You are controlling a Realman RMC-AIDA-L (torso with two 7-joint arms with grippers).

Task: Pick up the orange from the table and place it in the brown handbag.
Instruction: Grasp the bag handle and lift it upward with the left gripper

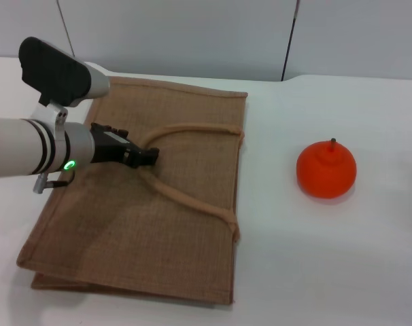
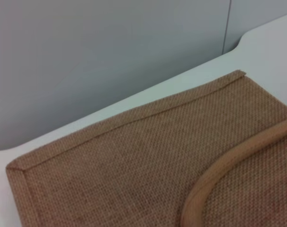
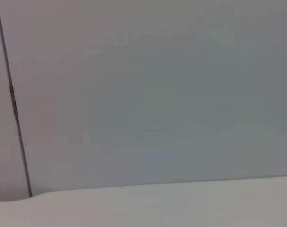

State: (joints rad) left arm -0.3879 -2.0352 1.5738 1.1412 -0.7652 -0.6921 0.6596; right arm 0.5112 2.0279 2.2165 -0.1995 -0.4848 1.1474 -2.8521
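Observation:
The orange point(image 1: 326, 170) stands upright on the white table point(image 1: 328, 272), to the right of the brown handbag point(image 1: 145, 224) and apart from it. The handbag lies flat, its rope handle point(image 1: 192, 200) looping over its top side. My left gripper point(image 1: 149, 157) reaches in from the left over the bag, its dark fingers closed at the bend of the handle loop. The left wrist view shows the woven bag point(image 2: 134, 156) and a stretch of the handle point(image 2: 219, 175). My right gripper is out of view; its wrist view shows only the table point(image 3: 181, 203) and the wall.
A grey panelled wall point(image 1: 192, 34) runs along the table's far edge. Bare tabletop lies between the bag and the orange, and in front of the orange.

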